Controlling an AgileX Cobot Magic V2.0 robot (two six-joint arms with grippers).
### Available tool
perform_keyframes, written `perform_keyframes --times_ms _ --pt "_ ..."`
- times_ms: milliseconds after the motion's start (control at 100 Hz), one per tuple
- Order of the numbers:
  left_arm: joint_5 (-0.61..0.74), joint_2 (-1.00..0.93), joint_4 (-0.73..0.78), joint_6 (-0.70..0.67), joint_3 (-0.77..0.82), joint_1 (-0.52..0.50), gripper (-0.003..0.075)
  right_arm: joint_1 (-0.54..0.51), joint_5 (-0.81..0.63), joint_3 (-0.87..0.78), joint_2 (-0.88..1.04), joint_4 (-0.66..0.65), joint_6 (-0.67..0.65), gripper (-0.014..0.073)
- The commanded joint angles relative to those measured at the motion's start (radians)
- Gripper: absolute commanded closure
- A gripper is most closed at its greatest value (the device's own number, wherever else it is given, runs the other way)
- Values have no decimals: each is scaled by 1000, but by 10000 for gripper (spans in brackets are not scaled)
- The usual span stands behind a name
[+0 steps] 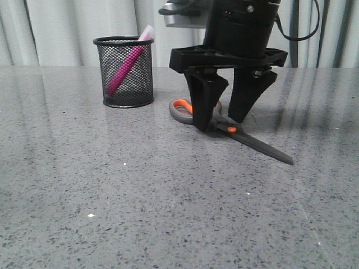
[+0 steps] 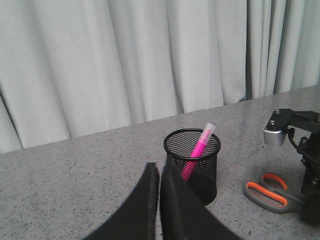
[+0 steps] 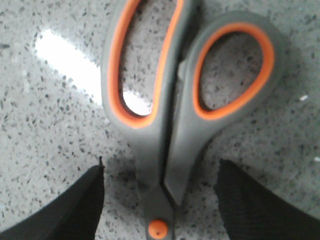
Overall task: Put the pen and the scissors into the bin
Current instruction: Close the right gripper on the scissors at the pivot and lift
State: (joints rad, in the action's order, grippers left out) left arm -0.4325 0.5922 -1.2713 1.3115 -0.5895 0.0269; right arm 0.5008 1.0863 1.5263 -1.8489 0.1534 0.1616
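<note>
The pink pen (image 1: 128, 64) stands tilted inside the black mesh bin (image 1: 124, 72) at the back left; both show in the left wrist view, pen (image 2: 199, 148) in bin (image 2: 192, 165). The scissors (image 1: 235, 131) lie flat on the table, handles toward the bin, blades pointing front right. My right gripper (image 1: 223, 124) is open, lowered to the table, one finger on each side of the scissors near the pivot (image 3: 158, 228). The grey handles with orange loops (image 3: 165, 95) fill the right wrist view. My left gripper (image 2: 159, 170) is shut and empty, raised well above the table, away from the bin.
The grey speckled table (image 1: 140, 196) runs back to pale curtains (image 1: 67, 28). In the left wrist view the right arm (image 2: 305, 160) stands over the scissors' handles (image 2: 267, 192), to the right of the bin.
</note>
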Motion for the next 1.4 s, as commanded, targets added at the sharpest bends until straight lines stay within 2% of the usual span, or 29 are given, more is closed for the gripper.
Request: perform_keyframes --times_ms 0,640,810,1180,1230,1390 --pt "26 1 -39 -3 -25 4 742 -3 -40 36 45 7 -2 159" --pt "28 1 -39 -3 -25 4 742 11 -37 36 15 -7 0 159" --pt "32 1 -39 -3 -25 4 742 38 -4 36 15 -92 0 159" --pt "44 1 -39 -3 -25 4 742 49 8 36 15 -129 -2 162" --pt "44 1 -39 -3 -25 4 742 49 9 36 15 -129 -2 193" --pt "44 1 -39 -3 -25 4 742 49 21 36 15 -129 -2 385"
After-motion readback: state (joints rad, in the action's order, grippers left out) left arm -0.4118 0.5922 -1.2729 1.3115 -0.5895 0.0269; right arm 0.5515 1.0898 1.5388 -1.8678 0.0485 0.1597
